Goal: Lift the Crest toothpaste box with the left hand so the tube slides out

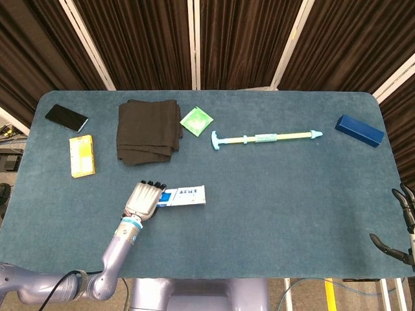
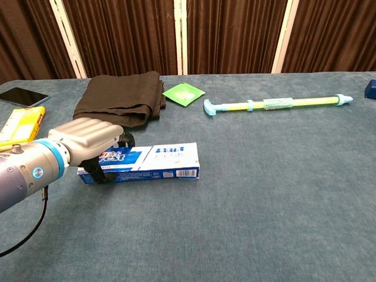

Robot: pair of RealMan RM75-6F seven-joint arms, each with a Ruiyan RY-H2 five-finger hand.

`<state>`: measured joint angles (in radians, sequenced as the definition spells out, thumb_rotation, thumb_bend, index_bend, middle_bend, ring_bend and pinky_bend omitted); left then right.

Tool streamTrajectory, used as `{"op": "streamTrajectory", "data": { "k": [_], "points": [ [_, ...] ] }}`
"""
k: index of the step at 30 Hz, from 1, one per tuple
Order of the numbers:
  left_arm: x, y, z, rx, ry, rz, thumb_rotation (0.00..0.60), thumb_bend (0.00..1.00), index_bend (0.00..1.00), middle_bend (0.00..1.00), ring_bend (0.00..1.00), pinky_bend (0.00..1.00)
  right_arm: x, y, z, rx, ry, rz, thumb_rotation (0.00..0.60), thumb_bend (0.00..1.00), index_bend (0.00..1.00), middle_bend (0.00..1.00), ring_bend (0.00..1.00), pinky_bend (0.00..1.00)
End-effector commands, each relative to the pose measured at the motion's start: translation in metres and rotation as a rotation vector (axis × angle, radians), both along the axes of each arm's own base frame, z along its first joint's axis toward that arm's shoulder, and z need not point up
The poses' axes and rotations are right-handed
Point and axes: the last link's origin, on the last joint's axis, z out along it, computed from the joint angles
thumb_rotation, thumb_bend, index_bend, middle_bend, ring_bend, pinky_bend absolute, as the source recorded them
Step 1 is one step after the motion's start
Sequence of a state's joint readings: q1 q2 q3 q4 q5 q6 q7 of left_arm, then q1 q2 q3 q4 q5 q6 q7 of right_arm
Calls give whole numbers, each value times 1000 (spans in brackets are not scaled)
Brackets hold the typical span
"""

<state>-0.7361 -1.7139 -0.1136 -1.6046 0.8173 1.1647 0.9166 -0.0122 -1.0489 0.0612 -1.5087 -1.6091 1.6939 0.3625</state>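
At about seven o'clock on the blue felt-covered desk [image 1: 259,194], the left hand [image 1: 144,199] closes its fingers over the near end of the blue-and-white Crest toothpaste box [image 2: 154,161], thumb under its front edge. The box lies lengthwise, its far end pointing toward three o'clock and tilted slightly. At four o'clock, off the desk's edge, the right hand [image 1: 403,230] hangs with fingers spread, holding nothing. Farther back, toward ten o'clock, lie a flat yellow packet [image 1: 82,155], a folded black cloth [image 1: 148,131] and a black phone [image 1: 65,117]. Toward twelve sit a green sachet [image 1: 196,120] and a long yellow-and-teal rod [image 1: 266,137]; a dark blue block [image 1: 359,130] rests at two o'clock.
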Motion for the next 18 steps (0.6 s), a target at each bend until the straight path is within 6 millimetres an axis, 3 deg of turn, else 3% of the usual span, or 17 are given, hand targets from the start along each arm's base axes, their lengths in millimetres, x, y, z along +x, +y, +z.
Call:
{"op": "streamTrajectory", "data": {
  "k": [1, 7, 18],
  "points": [
    [0, 2, 7, 21, 1, -19, 600, 416, 428, 331, 328, 387, 0, 0, 0, -1, 0, 0, 600, 78, 73, 0, 0, 0],
    [1, 6, 31, 57, 74, -119, 600, 416, 430, 331, 328, 387, 0, 0, 0, -2, 0, 0, 600, 78, 75, 0, 0, 0],
    [3, 21, 105, 76, 333, -330, 600, 416, 418, 314, 327, 368, 1, 1, 1, -7, -7, 5, 600, 78, 77, 0, 0, 0]
  ]
}}
